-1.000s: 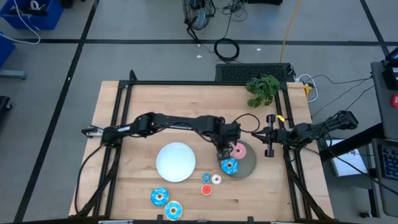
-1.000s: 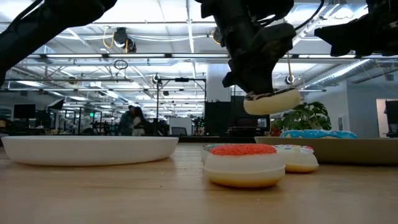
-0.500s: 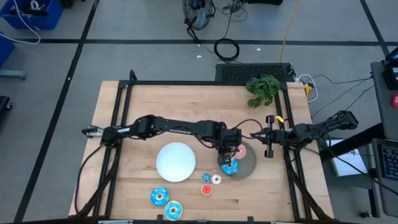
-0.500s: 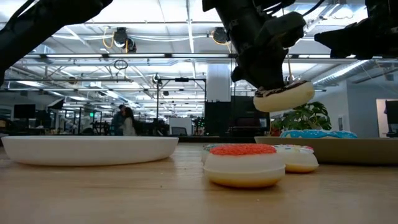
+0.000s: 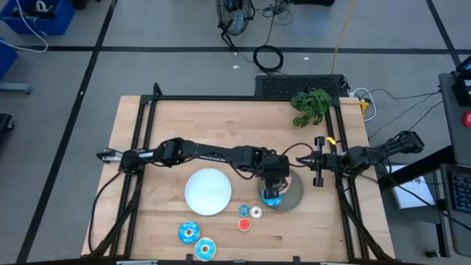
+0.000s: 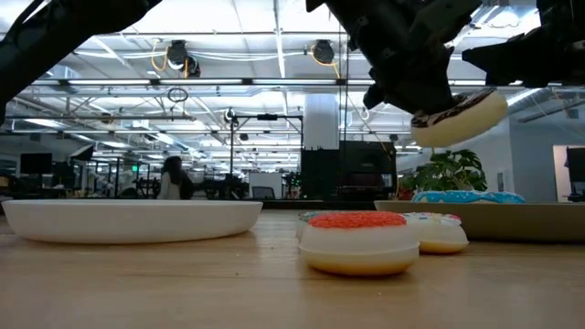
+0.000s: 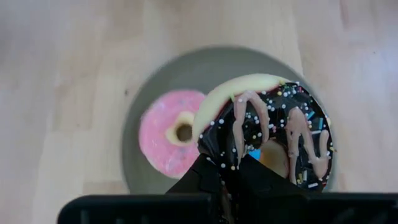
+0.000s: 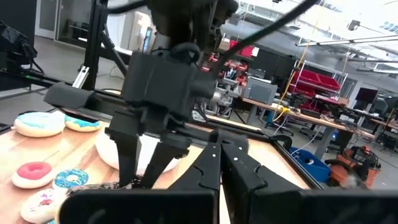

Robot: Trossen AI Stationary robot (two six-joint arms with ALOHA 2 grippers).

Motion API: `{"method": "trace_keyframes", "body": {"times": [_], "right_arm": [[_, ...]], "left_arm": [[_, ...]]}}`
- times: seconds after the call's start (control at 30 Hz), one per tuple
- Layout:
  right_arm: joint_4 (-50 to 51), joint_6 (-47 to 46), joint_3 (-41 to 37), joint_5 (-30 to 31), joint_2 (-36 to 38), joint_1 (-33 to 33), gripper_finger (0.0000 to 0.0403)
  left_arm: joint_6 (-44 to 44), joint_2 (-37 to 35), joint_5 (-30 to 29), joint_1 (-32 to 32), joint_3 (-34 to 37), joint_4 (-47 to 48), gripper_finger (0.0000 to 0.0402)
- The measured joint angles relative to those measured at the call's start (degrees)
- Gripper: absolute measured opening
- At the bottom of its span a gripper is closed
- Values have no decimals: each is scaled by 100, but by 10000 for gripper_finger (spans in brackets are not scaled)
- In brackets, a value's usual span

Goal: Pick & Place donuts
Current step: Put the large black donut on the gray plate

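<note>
**Chocolate donut carried above the grey plate**

Seen from above, the left gripper (image 5: 274, 179) reached across the table and hung over the grey plate (image 5: 294, 196), with a blue-iced donut (image 5: 272, 197) on the plate just below its fingertips. Two more blue donuts (image 5: 189, 233) lay well away near the table's front edge, beside the white plate (image 5: 207, 191), and the small red donut (image 5: 243, 224) and pale pink donut (image 5: 256, 212) lay between. The right gripper (image 5: 319, 163) waited just beyond the grey plate, jaws closed on nothing.

At table height, the brown sprinkled donut (image 6: 457, 117) hung tilted in the left jaws, clear of the plate beneath.

Through the left wrist camera, the jaws pinched that donut's rim, and the pink donut (image 7: 170, 132) lay on the plate below and beside it.
</note>
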State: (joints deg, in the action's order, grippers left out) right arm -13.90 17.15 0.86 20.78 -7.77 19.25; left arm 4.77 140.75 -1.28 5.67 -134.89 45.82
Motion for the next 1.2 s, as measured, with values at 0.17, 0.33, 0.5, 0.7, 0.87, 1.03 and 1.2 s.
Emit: {"method": "trace_keyframes", "body": {"times": [0.17,0.33,0.5,0.7,0.87,1.03,1.2], "right_arm": [[47,-242,0,-2,-2,0,0],[32,-1034,0,1,-1,0,0],[-31,-1655,0,324,-5,-2,17],[-70,-2101,0,459,-13,-4,96],[-300,-2155,0,459,-15,-4,174],[-425,-1902,42,460,-25,-4,215],[286,-1965,374,611,-339,-15,220]], "left_arm": [[-58,-102,-666,14,-8,-62,15],[-235,-210,-2139,120,-10,95,15],[-531,-341,-3646,236,-11,-236,15],[-1186,-358,-4590,383,-11,-789,15],[-1479,-358,-4780,407,-11,-1012,14],[-1361,-356,-4291,321,-11,-1004,14],[-1454,-356,-4342,333,-9,-1193,14]]}}
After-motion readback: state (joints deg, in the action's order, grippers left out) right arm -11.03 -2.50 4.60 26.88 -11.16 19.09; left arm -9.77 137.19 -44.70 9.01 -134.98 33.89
